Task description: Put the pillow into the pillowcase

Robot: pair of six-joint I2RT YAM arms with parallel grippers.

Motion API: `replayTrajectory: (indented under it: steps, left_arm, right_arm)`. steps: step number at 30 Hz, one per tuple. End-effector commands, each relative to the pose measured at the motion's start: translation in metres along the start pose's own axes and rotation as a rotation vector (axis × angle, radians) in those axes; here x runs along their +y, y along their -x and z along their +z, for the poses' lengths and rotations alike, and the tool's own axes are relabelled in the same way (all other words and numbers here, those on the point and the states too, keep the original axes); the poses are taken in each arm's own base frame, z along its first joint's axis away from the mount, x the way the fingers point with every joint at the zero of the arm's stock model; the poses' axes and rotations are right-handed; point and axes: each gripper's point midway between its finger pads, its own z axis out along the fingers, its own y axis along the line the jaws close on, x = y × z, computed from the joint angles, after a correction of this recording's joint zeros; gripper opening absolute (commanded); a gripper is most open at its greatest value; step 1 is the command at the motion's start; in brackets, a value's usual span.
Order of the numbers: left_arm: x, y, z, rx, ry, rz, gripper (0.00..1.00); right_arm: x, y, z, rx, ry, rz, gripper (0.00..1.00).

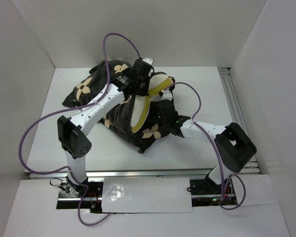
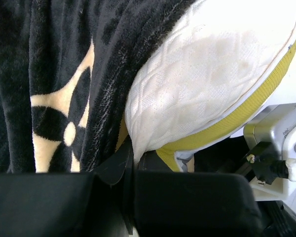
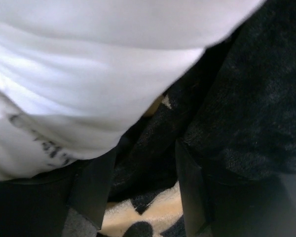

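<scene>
The pillowcase (image 1: 84, 89) lies crumpled in the middle of the table, dark with tan flowers. The cream pillow (image 1: 138, 112) with its yellow edge sticks out of the pillowcase's mouth, partly inside. My left gripper (image 1: 139, 79) is at the pillow's middle. In the left wrist view the left gripper (image 2: 132, 157) is shut, with the pillow (image 2: 212, 74) pinched in beside the plush pillowcase (image 2: 64, 59). My right gripper (image 1: 164, 109) is at the mouth's right side. In the right wrist view the right gripper (image 3: 145, 163) is part open around a thick fold of pillowcase (image 3: 246, 98) under the pillow (image 3: 89, 74).
White walls enclose the table (image 1: 202, 89) on the left, back and right. A metal rail (image 1: 237, 106) runs along the right edge. Purple cables (image 1: 39, 123) loop off both arms. A grey and white part of the other arm (image 2: 281, 143) shows at the left wrist view's right edge.
</scene>
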Motion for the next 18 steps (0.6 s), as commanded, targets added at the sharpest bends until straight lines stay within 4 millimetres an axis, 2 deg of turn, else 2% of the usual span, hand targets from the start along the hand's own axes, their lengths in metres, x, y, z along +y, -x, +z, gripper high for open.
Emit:
replayTrajectory:
  steps: [1, 4, 6, 8, 10, 13, 16, 18]
  left_arm:
    - [-0.005, 0.052, -0.023, -0.167, -0.015, -0.057, 0.0]
    - [-0.006, 0.051, -0.023, -0.165, -0.024, -0.056, 0.0]
    - [-0.006, 0.049, -0.023, -0.156, -0.021, -0.054, 0.0]
    - [-0.006, 0.049, -0.023, -0.156, -0.022, -0.064, 0.0]
    - [-0.007, 0.051, -0.028, -0.162, -0.033, -0.066, 0.0]
    - [-0.007, 0.051, -0.028, -0.162, -0.033, -0.066, 0.0]
    - [-0.006, 0.045, -0.025, -0.145, -0.027, -0.061, 0.0]
    - [-0.005, 0.046, -0.025, -0.148, -0.019, -0.062, 0.0]
  right_arm:
    - [0.002, 0.01, 0.003, -0.055, -0.049, 0.068, 0.6]
    - [0.002, 0.011, 0.004, -0.094, -0.037, 0.117, 0.61]
    - [-0.003, 0.004, 0.01, -0.082, -0.06, 0.12, 0.63]
    - [-0.003, 0.006, 0.016, -0.069, -0.084, 0.123, 0.63]
    - [-0.006, -0.004, 0.02, -0.041, -0.104, 0.128, 0.63]
    - [-0.003, 0.0, 0.022, -0.08, -0.076, 0.166, 0.61]
    - [-0.009, -0.003, 0.027, -0.09, -0.103, 0.164, 0.46]
    - [-0.012, 0.001, 0.027, -0.101, -0.127, 0.162, 0.18]
